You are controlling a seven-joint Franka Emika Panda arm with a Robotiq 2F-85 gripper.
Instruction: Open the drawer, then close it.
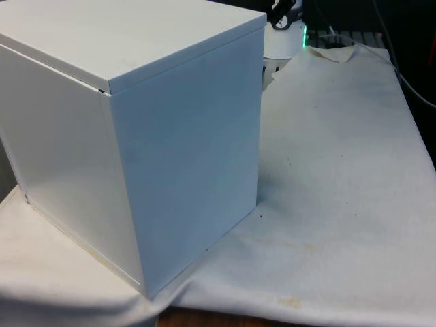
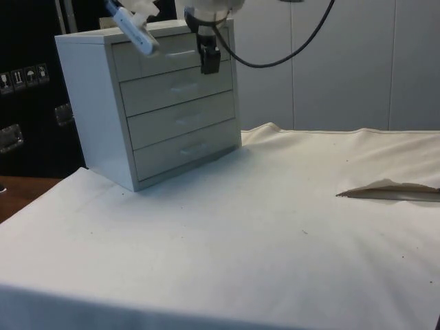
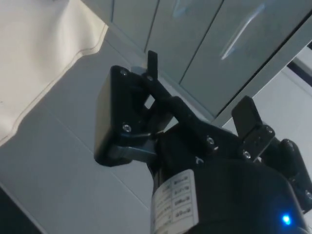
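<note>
my black two-finger gripper (image 2: 210,60) hangs in the upper middle of the side view, just in front of the top drawers of the pale grey-white chest of drawers (image 2: 155,103), which stands at the upper left of that frame on the counter; its fingers (image 3: 249,113) are spread well apart in the wrist view and hold nothing. in the front view the chest takes up the left half and turns its plain back and side to the camera. i judge the drawers stiff, hard-faced and smooth, likely light enough to slide with a steady pull, though a slick painted front gives little friction. the place to take hold is the slim pale handle bar (image 2: 184,87) in the middle of a drawer front (image 2: 177,87), pinching it from both sides and pulling straight out so the drawer does not jam, then pushing flat on the front to close. the chest itself may shift on the soft white cloth (image 2: 275,227) if i tug hard. that cloth covers the counter, wrinkled and lightly stained at the lower right of the front view. pale cabinet doors (image 2: 344,62) stand behind at the upper right of the side view.
</note>
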